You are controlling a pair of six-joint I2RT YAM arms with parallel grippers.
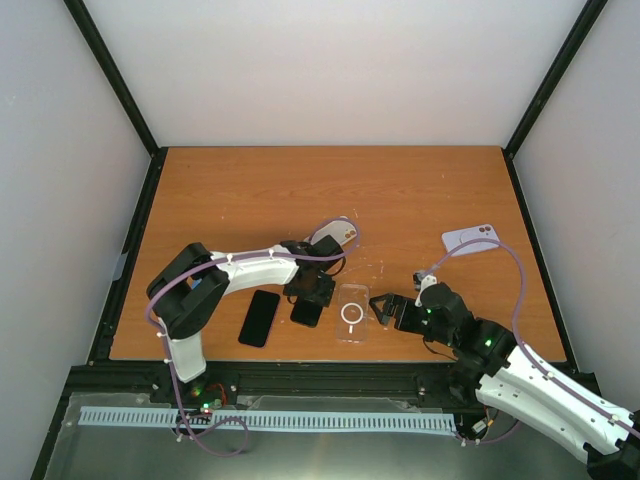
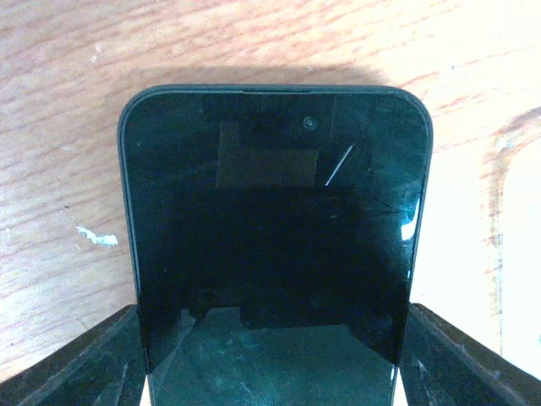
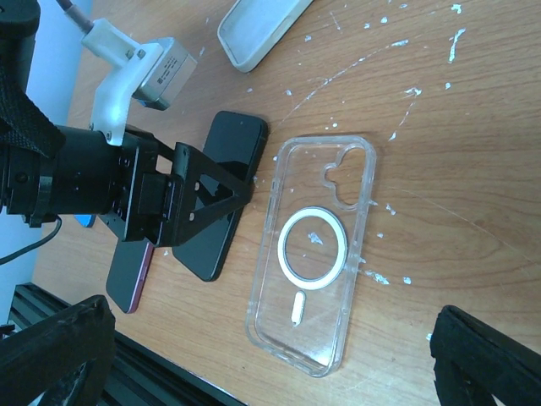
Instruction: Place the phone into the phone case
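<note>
At the left of your orange-brown wooden tabletop [image 1: 250, 190] a dark slab phone with a reddish edge [image 1: 259, 318] lies flat, near the front edge. Just to its right lies the black glass-fronted phone [image 2: 275, 211], screen up, with your left gripper [image 1: 312, 297] down over it. In the left wrist view its fingers [image 2: 76, 372] sit on either side of the phone's long edges, close against them. They are pressing the phone, not only straddling it.

Behind that arm, a cream soft phone case [image 1: 335, 232] rests further back. Right beside the black phone, apart from it, the clear plastic phone case with a white ring on its back [image 3: 313, 254] lies open side up, with nothing in it. Your right gripper [image 1: 390, 311] hangs just to the right of that case with its jaws spread wide, holding nothing. Further right and back, a lavender phone case [image 1: 470, 237] lies alone.
</note>
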